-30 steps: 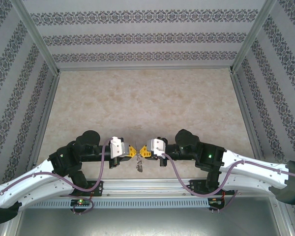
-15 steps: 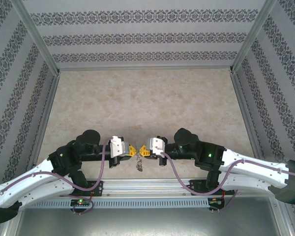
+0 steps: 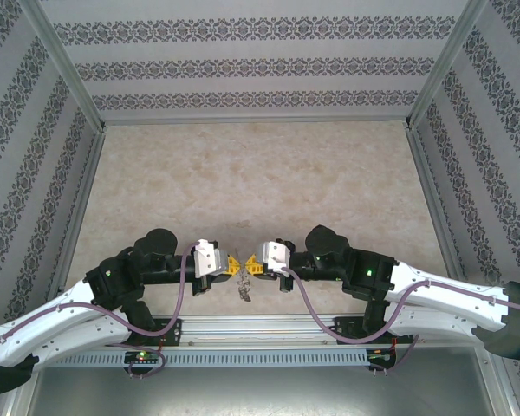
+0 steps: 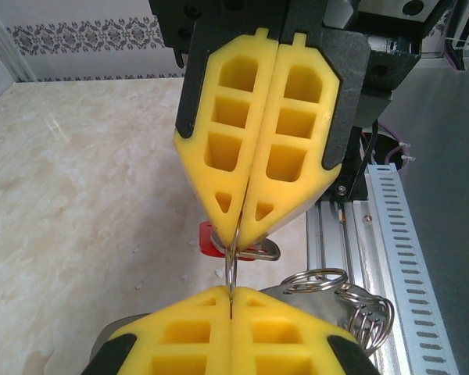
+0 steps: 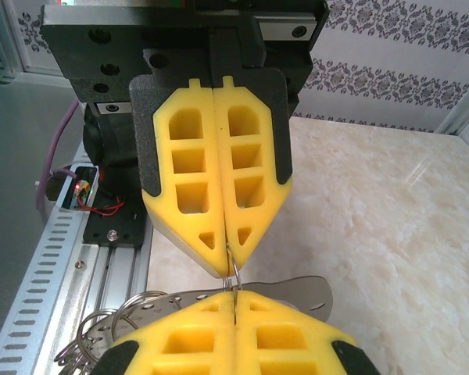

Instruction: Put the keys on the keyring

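Left hand (image 4: 230, 297) and right hand (image 4: 236, 233) are both clenched, tip to tip, on the thin wire of the keyring (image 4: 359, 312), above the counter (image 4: 78, 180). The red key (image 4: 209, 242) sits at the right hand's tip; whether it is pinched cannot be determined. Risk: opposed pulling may slip the wire and drop the key.

Mostly hidden red key (image 4: 209, 244) behind right tool (image 4: 238, 233), keyring (image 5: 102, 332) half covered by that tool.

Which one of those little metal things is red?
The key: its head is red, peeking out behind the right gripper. The other pieces are all plain silver.
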Tool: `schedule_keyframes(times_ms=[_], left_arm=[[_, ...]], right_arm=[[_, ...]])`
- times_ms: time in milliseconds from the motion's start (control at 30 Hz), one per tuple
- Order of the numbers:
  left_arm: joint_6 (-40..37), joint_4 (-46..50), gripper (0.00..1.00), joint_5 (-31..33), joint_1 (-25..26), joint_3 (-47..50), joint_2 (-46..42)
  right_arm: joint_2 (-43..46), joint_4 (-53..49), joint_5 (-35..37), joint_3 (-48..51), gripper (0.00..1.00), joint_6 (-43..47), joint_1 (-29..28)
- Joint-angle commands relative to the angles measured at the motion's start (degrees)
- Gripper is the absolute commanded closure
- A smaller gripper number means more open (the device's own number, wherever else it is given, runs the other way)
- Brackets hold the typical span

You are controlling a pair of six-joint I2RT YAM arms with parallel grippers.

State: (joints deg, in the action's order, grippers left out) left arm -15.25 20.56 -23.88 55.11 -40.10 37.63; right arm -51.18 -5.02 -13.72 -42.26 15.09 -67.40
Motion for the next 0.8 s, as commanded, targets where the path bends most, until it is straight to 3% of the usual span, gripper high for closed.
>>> schedule_keyframes(times_ms=[0, 400, 767], left_arm=[[-1.18, -3.97, 1.00, -1.43, 0.26, -1.89, 0.78], [-0.93, -3.92, 1.00, -1.43, 0.25, -1.83, 0.87], [-0.84, -4.57, 1.00, -1.61, 0.26, -1.55, 1.05]], right_arm=[[-0.33, 5.10, -1.48, -2.48, 1.00, -1.33, -1.20], [-0.86, 2.54, 1.67, -2.87, 1.00, 0.55, -1.47], [0.71, 5.83, -2.29, -1.69, 1.00, -1.38, -1.51]])
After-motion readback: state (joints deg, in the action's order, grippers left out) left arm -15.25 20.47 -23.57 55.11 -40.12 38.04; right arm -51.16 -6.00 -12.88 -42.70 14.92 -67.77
